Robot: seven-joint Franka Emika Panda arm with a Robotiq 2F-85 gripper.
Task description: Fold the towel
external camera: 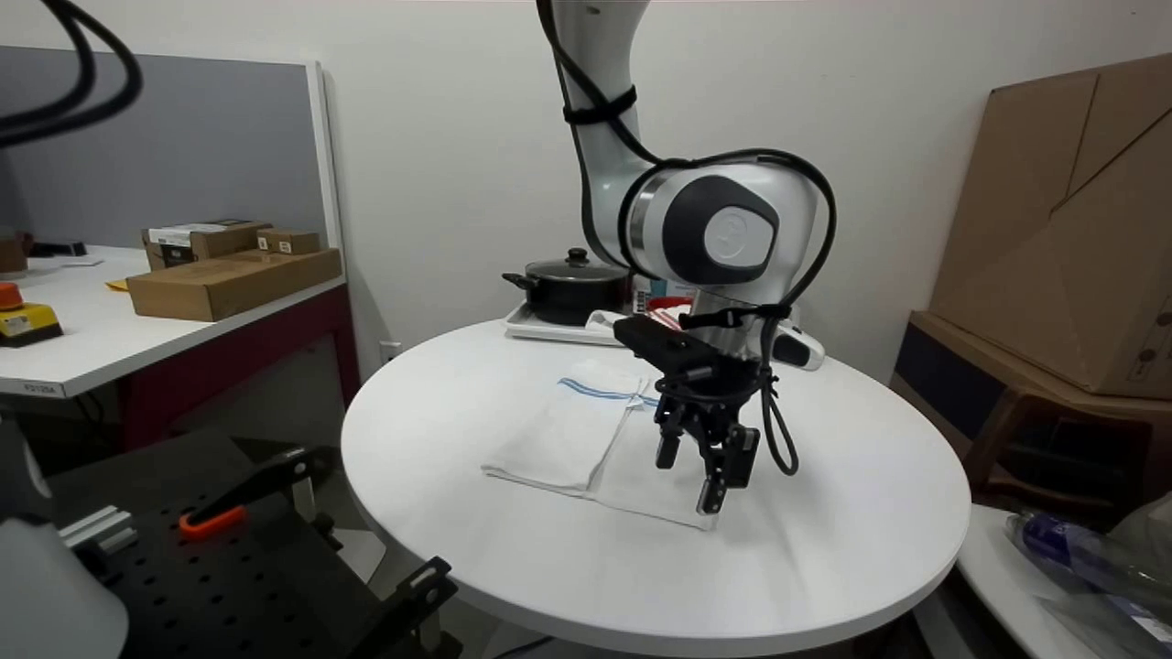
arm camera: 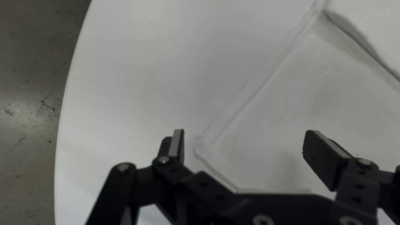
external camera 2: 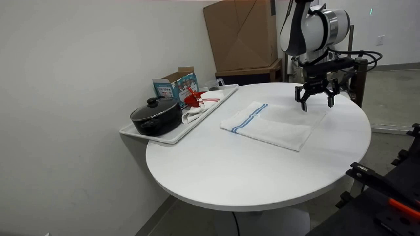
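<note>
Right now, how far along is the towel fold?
Done: one side of the towel looks folded over on itself. In hand: nothing gripped; the claw hangs open over a corner of the flat side. Left: likely bringing that flat side over, since it lies spread out on the table.

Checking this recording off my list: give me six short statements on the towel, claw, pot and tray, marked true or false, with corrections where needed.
1. The towel has blue stripes. True.
2. The towel lies in one unfolded layer. False: one part is folded over another.
3. The claw stands open. True.
4. The claw holds the towel in the air. False: the towel lies on the table.
5. The pot stands on the tray. True.
6. The pot is uncovered. False: its lid is on.
</note>
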